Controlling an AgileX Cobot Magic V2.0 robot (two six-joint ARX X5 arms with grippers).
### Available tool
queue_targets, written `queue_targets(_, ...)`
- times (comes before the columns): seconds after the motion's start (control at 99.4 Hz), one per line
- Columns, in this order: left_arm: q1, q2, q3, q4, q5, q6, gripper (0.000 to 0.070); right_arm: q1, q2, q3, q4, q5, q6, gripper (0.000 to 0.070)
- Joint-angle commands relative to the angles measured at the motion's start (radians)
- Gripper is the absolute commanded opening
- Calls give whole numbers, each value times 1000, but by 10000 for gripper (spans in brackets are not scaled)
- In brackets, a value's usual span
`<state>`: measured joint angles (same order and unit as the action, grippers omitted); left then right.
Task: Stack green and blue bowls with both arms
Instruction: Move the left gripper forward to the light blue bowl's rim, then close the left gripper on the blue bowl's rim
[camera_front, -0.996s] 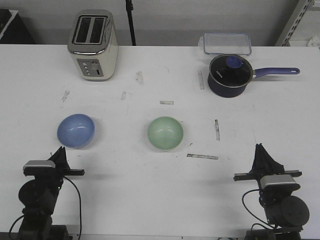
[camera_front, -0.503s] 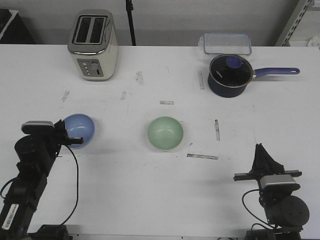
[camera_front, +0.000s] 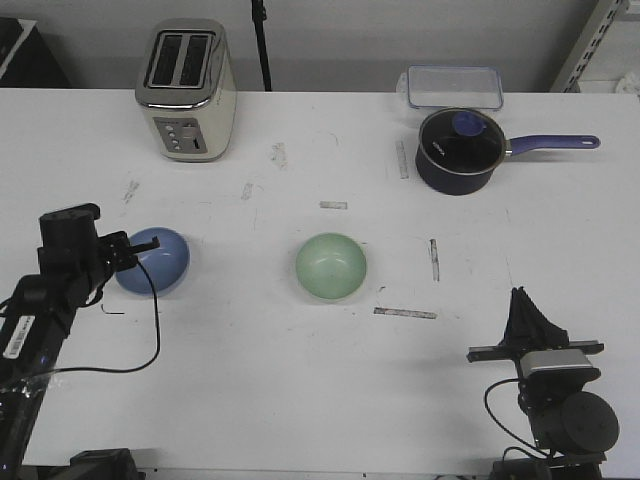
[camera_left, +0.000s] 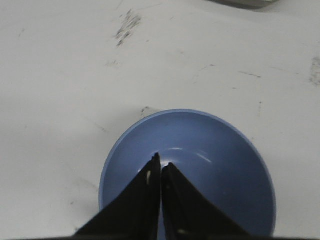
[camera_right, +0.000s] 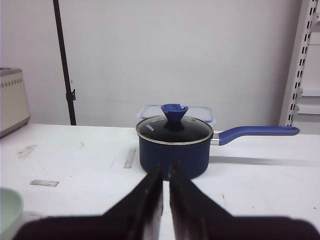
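Observation:
The blue bowl (camera_front: 155, 260) sits upright at the left of the table. My left gripper (camera_front: 124, 247) is shut and empty, its tips over the bowl's left part; in the left wrist view the closed fingertips (camera_left: 160, 167) hang over the blue bowl's (camera_left: 220, 170) inside. The green bowl (camera_front: 331, 266) sits upright mid-table, untouched; its edge shows in the right wrist view (camera_right: 9, 210). My right gripper (camera_front: 521, 297) is shut and empty at the front right, far from both bowls, its tips (camera_right: 165, 169) pointing toward the saucepan.
A cream toaster (camera_front: 187, 90) stands at the back left. A navy saucepan (camera_front: 460, 150) with a purple handle and a clear lidded container (camera_front: 453, 87) are at the back right. Tape scraps (camera_front: 405, 313) lie near the green bowl.
My left arm has risen from its rest at the front left and moved forward, bringing its gripper over the blue bowl. The right arm and both bowls have not moved.

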<state>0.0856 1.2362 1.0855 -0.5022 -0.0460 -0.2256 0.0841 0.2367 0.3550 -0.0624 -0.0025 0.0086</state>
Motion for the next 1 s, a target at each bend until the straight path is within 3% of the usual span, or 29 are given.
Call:
queue_targets(0.0,19,29,55,-32,24,-126,1,2,-2,4,15,2,16,15)
queue_targets(0.07,52,58,90,-84,84,-166,1,2,-2,4,15,2,16,15)
queue_targets(0.191,115,98,130,-163,268,-167,1,2,-2,4,15,3,16,15)
queue_targets(0.252,151,117,146,-198,364,-149,1,2,-2,4,15,2,16,15)
queue_targets(0.322,188,132,154,-231,414,-117,2,2,-2,4,15,3,16,15)
queue_targets(0.533,283,153,154,-315,371,-72,25,2,-2,4,15,3,16,15)
queue_targets(0.654,304,157,154,-325,308,-59,167,2,-2,4,15,2,16,15)
queue_targets(0.835,307,168,153,-343,308,-18,338,2,-2,4,15,3,16,15)
queue_targets(0.896,305,177,153,-338,310,-18,376,2,-2,4,15,2,16,15)
queue_targets(0.986,299,194,153,-332,309,-18,376,2,-2,4,15,3,16,15)
